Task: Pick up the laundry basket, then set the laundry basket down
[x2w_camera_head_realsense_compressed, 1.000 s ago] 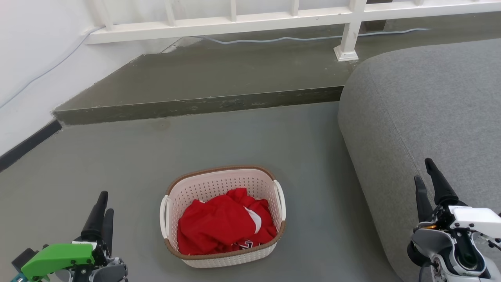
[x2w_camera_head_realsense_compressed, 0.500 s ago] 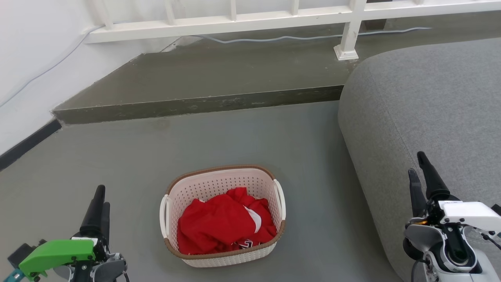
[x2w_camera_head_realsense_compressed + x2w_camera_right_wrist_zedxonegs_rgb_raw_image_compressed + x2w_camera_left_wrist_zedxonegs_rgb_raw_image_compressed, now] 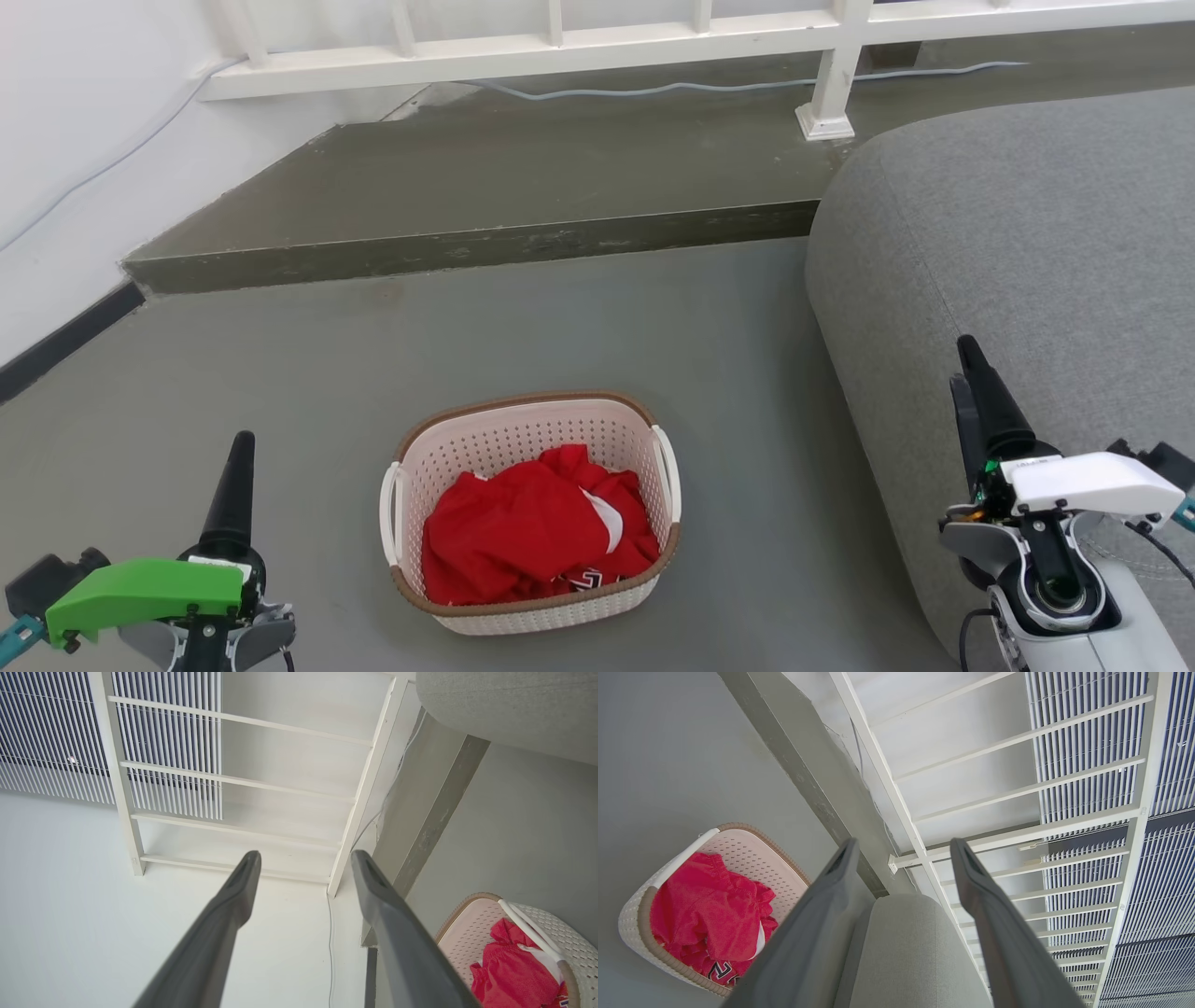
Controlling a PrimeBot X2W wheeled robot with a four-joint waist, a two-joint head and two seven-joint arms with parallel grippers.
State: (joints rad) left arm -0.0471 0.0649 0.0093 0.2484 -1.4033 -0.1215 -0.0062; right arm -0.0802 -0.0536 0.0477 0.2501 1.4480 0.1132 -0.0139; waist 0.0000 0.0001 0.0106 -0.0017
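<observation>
The laundry basket [image 3: 560, 441] stands on the grey floor between my two arms, cream with perforated walls, a brown rim and white side handles. A red garment [image 3: 532, 537] lies crumpled inside it. My left gripper [image 3: 242, 442] is low on the left, well apart from the basket's left handle, and seen edge on. In the left wrist view the left gripper [image 3: 903, 843] is open and holds nothing, with the basket [image 3: 754, 858] to its left. My right gripper [image 3: 962, 362] hovers in front of the sofa, right of the basket. The right wrist view shows it [image 3: 304, 855] open too, the basket [image 3: 572, 947] at lower right.
A large grey sofa [image 3: 1027, 243] fills the right side, close to the right arm. Behind the basket a raised concrete step [image 3: 467, 247] crosses the floor, with a white railing [image 3: 560, 51], its post base [image 3: 824, 121] and a cable [image 3: 700, 91]. A white wall [image 3: 65, 140] bounds the left.
The right gripper has moved up and left in the head view. The left gripper has risen slightly and rolled so its fingers line up edge on. The basket has stayed put.
</observation>
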